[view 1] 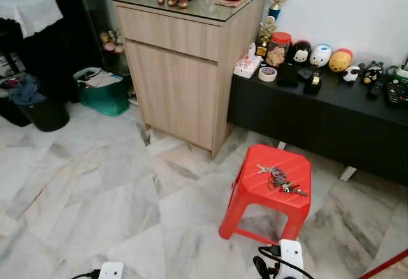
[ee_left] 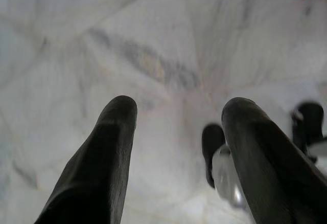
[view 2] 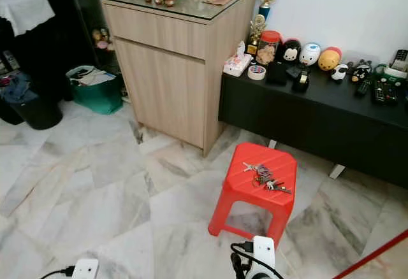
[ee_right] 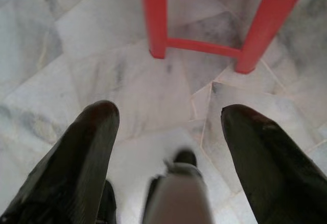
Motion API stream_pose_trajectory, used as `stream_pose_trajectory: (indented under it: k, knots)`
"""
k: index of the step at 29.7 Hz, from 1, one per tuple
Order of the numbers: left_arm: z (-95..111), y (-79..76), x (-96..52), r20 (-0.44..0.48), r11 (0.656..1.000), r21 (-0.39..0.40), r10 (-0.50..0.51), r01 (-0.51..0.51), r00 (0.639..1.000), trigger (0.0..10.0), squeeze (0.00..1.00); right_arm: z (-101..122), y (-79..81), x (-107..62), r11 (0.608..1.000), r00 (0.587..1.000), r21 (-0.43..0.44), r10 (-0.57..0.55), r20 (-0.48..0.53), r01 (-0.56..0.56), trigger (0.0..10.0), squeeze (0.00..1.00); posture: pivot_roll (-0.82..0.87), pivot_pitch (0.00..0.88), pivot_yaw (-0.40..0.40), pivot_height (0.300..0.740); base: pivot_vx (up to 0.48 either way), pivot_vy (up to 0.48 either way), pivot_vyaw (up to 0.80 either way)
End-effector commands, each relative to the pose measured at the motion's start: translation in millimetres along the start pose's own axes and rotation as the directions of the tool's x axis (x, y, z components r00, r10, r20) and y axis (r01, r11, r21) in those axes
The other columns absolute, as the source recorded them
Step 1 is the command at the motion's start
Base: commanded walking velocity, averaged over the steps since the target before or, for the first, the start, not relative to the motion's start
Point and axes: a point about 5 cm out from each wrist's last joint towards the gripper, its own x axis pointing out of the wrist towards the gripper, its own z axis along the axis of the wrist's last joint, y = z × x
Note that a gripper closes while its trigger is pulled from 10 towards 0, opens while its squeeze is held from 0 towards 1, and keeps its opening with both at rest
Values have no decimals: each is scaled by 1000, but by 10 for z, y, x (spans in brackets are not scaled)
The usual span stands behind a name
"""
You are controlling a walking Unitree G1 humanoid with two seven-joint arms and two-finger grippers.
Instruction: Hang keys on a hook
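A bunch of keys (view 1: 280, 179) lies on the seat of a red plastic stool (view 1: 260, 192) on the marble floor, ahead and to my right. My right arm hangs low near the stool; its gripper (ee_right: 168, 116) is open above the floor, with the stool's legs (ee_right: 155, 19) just beyond its fingers. My left gripper (ee_left: 179, 111) hangs open over bare floor, nothing between its fingers. The white wrists show at the bottom edge of the eye views, right wrist (view 1: 291, 257) and left wrist (view 1: 110, 271).
A wooden cabinet (view 1: 182, 69) stands ahead against the wall. A low black bench (view 1: 319, 116) with toys, jars and remotes runs to the right of it. A green bag (view 1: 102, 91) and a dark bin (view 1: 41, 110) sit at left. Open marble floor lies at front left.
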Motion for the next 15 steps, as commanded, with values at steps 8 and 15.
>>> stream_pose_trajectory:
  k: [8,15]
  knots:
    - [28,-90,14,3,1000,1,-27,27,1000,10000,0,12,-100,-14,999,999,17,-35,3,35,10000,0,12,9,10,740,296,0,-100]
    - [28,-113,16,-1,1000,-4,-29,29,1000,10000,0,16,-112,-14,998,999,27,-48,3,48,10000,0,13,28,3,740,295,0,-670]
